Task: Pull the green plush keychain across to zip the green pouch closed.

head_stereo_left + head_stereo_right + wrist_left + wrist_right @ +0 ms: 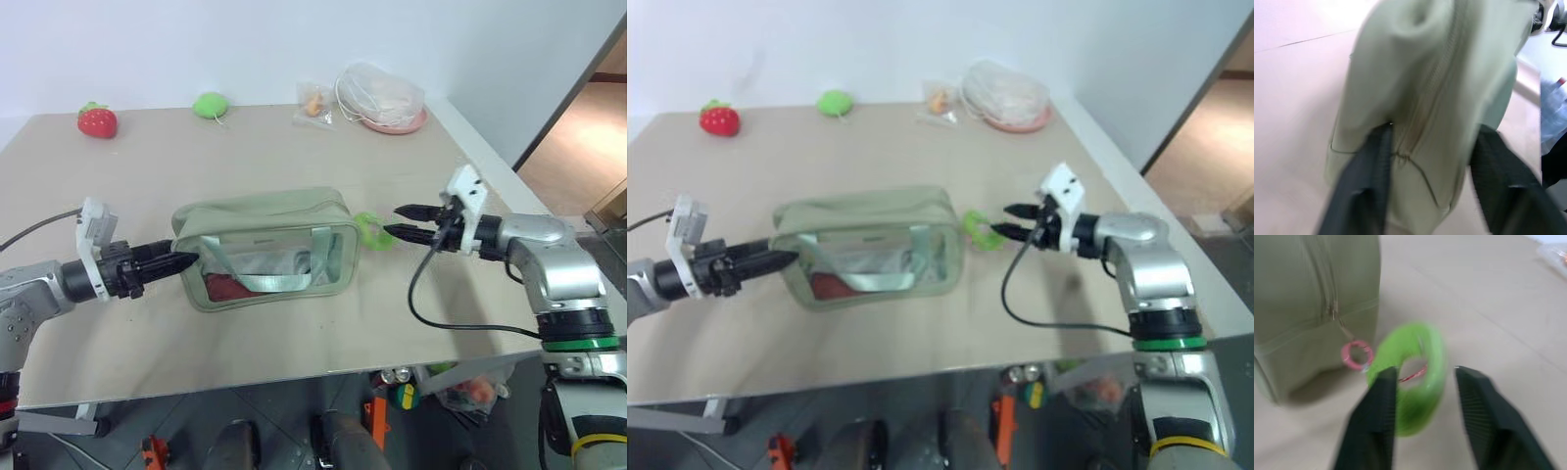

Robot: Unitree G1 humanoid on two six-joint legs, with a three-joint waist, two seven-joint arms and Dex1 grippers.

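Lay on its side near the middle of the table (411, 323): the green pouch (265, 245), clear front panel and strap handle toward the camera, zipper along the top. In the air just off the pouch's right end: the green plush keychain (369, 230), hung from the zipper pull by a small pink ring (1356, 355). Looked drawn all the way to that right end, the zipper pull.

Stood at the pouch's left end, fingers spread apart on either side of the corner, the left pincer (1427, 183); no firm squeeze on the fabric to be made out. Pointed at the keychain from the right, fingers parted, the right pincer (1425, 374); one fingertip (1386, 379) in front of the fuzzy ring's rim, the other clear of it, nothing clamped.

Sat well apart along the far edge: a red strawberry toy (97, 119), a green plush lump (211, 105), a small clear packet (313, 103) and a bagged pink plate (387, 98).
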